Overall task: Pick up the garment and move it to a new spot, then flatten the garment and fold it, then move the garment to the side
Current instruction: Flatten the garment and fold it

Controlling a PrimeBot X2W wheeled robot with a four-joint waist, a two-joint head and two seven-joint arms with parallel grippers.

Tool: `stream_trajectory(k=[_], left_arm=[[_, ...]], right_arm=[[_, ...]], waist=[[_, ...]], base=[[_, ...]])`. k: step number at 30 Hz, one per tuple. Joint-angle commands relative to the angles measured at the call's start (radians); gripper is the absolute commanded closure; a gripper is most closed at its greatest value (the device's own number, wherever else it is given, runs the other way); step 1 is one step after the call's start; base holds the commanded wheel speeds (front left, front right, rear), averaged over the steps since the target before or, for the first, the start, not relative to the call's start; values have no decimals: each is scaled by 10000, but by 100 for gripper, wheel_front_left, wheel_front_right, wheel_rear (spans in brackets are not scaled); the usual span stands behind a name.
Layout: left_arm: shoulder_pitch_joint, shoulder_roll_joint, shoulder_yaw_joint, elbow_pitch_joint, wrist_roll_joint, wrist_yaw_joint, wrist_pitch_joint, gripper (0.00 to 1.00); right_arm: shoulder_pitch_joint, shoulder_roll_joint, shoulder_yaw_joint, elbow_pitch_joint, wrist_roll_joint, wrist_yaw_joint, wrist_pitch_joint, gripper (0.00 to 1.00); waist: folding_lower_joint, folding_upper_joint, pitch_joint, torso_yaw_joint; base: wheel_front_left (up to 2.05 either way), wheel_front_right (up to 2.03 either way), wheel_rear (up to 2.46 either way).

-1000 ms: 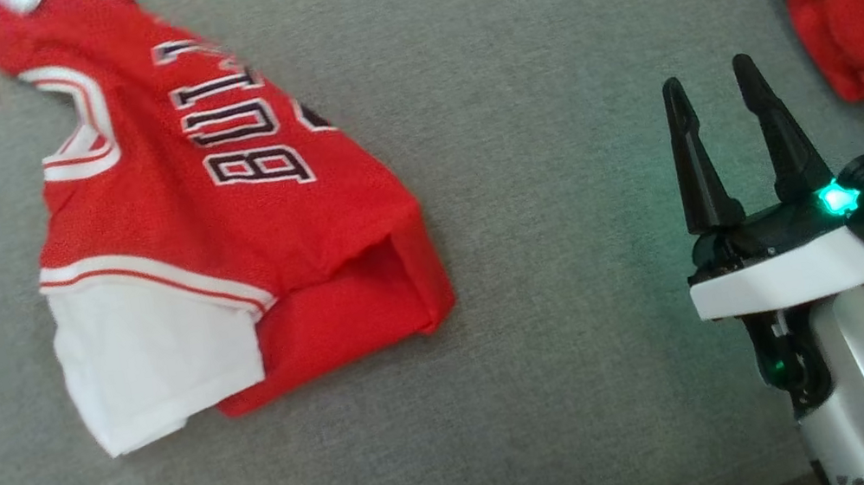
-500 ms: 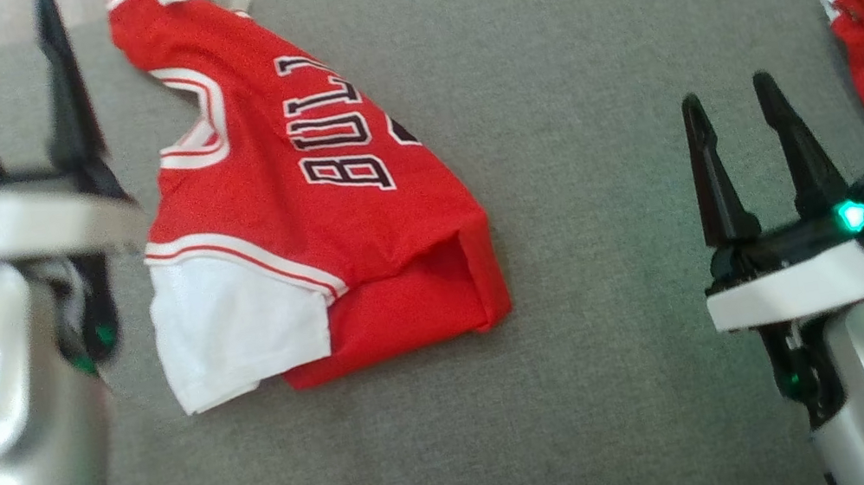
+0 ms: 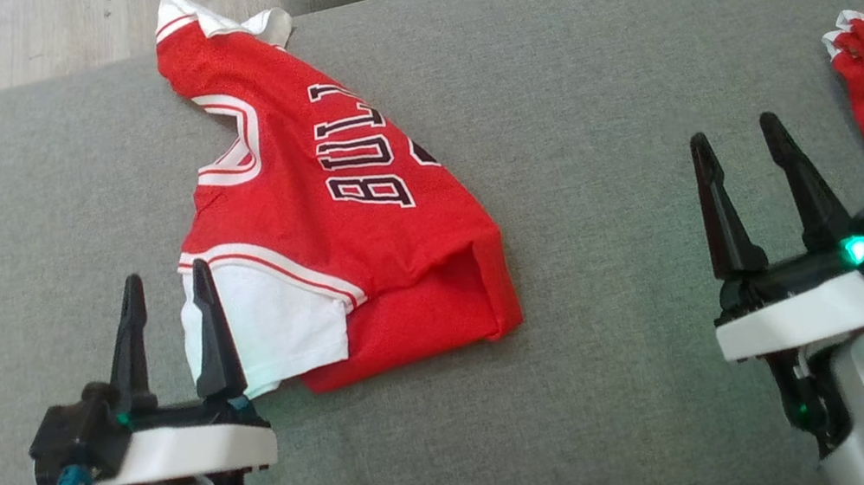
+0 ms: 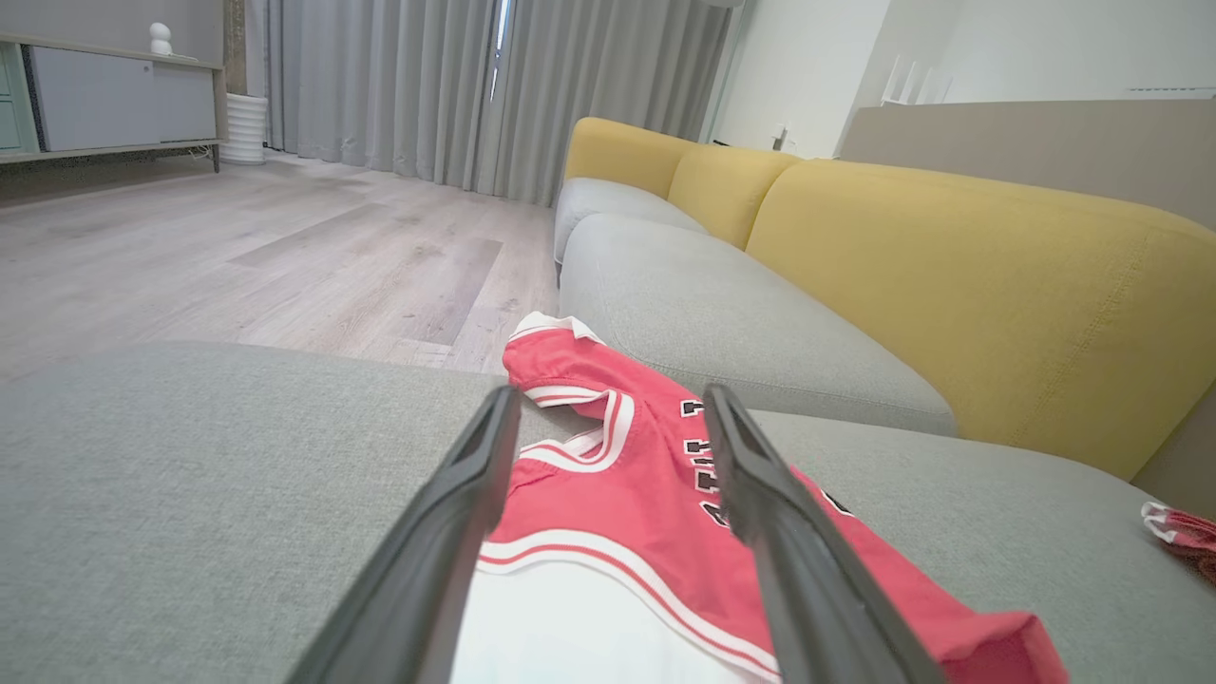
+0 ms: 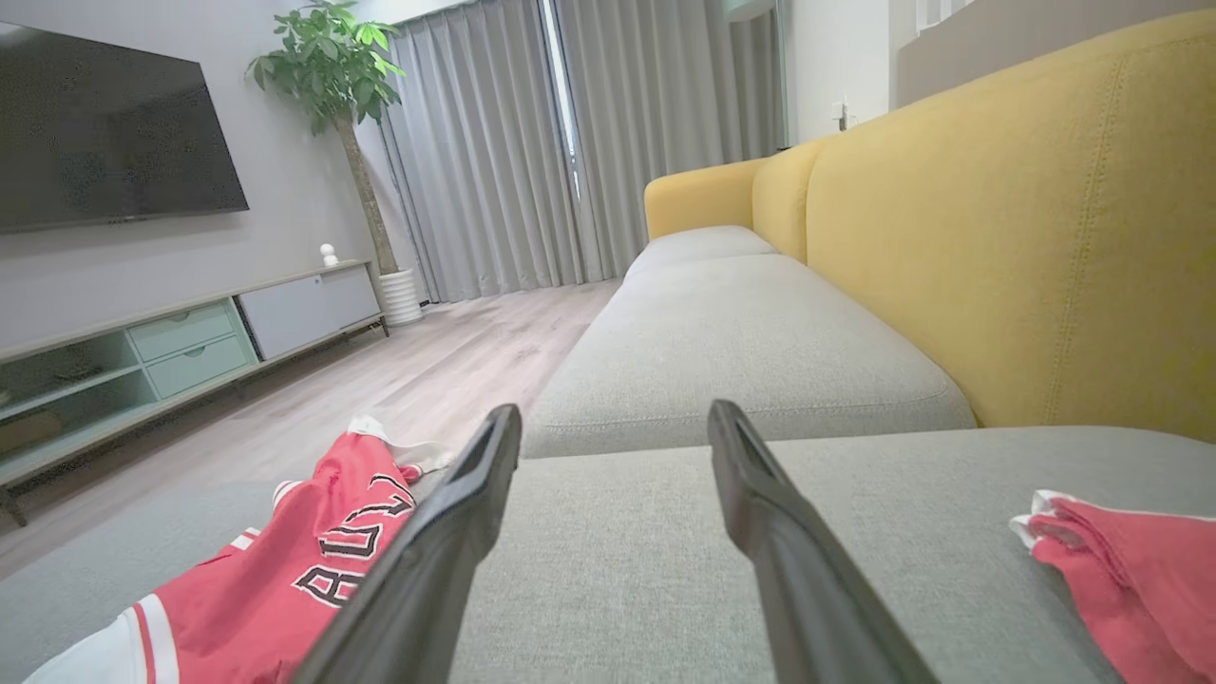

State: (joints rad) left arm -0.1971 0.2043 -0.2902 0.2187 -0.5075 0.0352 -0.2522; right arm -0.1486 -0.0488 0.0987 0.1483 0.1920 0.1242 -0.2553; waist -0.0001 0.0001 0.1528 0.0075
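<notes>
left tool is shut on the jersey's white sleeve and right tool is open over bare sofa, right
Not quite. The left tool is open, not shut: the head view shows its fingers apart beside the jersey and its white sleeve, gripping nothing. The right tool is open over bare sofa, as you said.

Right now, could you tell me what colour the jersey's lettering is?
Jersey lettering: black, outlined white; best in head view.
</notes>
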Motion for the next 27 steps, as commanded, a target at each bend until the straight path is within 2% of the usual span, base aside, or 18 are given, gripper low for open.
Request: stream_trajectory(k=[1,5,8,19,26,27], left_arm=[[-438,126,362,-420,109,53,-90,0],[-590,207,231,-200,252,42,47,0],[-795,350,74,309,297,63,656,0],[-1822,790,116,2659,483,720,2205,0],[-2274,762,35,3756,350,664,2678,0],[-2318,748,43,3840,323,664,2687,74]], right_arm=[[-115,-14,207,-338,-41,65,-65,0],[-122,-14,246,-380,-50,65,-65,0],[-159,-14,300,-400,-8,65,-65,0],[-364,-14,363,-446,119,65,-65,0],[-433,-14,324,-491,134,65,-65,0],[-442,-14,315,-491,131,65,-65,0]], waist=[[1,-1,28,1],[1,-1,139,-57],[1,-1,249,-150],[1,-1,767,-559],[1,-1,1025,-727],[1,-1,1045,-738]], base=[[0,0,0],[0,0,0],[0,0,0],[0,0,0],[0,0,0],[0,0,0]])
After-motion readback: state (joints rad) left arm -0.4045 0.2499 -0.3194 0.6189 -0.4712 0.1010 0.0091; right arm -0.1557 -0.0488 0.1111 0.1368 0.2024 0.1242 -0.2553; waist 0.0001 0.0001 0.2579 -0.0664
